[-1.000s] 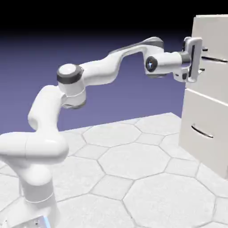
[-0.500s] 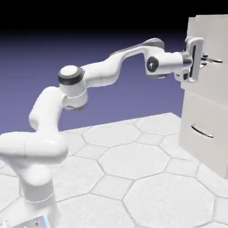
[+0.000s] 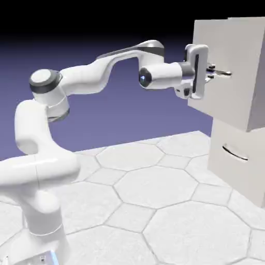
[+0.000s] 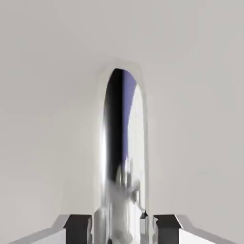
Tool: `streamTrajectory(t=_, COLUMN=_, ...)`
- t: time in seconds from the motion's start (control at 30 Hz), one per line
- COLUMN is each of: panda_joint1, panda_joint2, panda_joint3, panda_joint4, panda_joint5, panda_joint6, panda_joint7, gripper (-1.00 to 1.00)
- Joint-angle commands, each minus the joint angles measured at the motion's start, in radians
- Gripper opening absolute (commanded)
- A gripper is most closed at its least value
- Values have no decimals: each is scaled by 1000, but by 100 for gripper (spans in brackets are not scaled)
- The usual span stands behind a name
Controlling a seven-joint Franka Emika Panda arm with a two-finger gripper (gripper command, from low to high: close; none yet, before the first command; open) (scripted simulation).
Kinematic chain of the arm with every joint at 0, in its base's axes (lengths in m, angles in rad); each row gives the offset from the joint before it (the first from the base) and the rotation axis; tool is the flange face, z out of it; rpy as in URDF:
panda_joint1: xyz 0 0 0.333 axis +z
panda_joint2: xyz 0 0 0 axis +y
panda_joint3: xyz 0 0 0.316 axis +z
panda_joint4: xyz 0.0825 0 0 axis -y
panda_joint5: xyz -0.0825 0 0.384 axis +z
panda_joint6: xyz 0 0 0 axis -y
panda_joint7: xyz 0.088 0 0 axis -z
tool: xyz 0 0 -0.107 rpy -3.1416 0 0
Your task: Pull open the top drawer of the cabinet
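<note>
The top drawer [image 3: 234, 45] of the off-white cabinet [image 3: 256, 194] stands pulled out toward the exterior view's left, jutting well past the lower drawer [image 3: 243, 135]. My gripper [image 3: 211, 72] is shut on the top drawer's thin metal bar handle [image 3: 223, 73]. In the hand view the shiny handle [image 4: 122, 143] runs straight up the middle over the plain drawer front [image 4: 47, 95], its lower end between the two grey fingertips [image 4: 78, 226], with the gripper [image 4: 122, 228] pinching it.
The lower drawer is shut, and its dark bar handle [image 3: 234, 152] sits below the jutting top drawer. The tiled floor [image 3: 155, 207] stretches between the robot base and the cabinet.
The arm has drawn back toward the exterior view's left, and the top drawer has slid out with it. The gripper has kept its hold on the handle.
</note>
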Motion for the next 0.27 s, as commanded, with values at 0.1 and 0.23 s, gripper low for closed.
streamTrajectory(t=0.1, panda_joint1=144, panda_joint2=-21, panda_joint3=-80, panda_joint4=-140, panda_joint5=-24, panda_joint6=-11, panda_joint7=-10, gripper=-100)
streamTrajectory(t=0.23, panda_joint1=216, panda_joint2=-34, panda_joint3=-120, panda_joint4=-204, panda_joint5=-43, panda_joint6=-8, panda_joint7=-11, gripper=100)
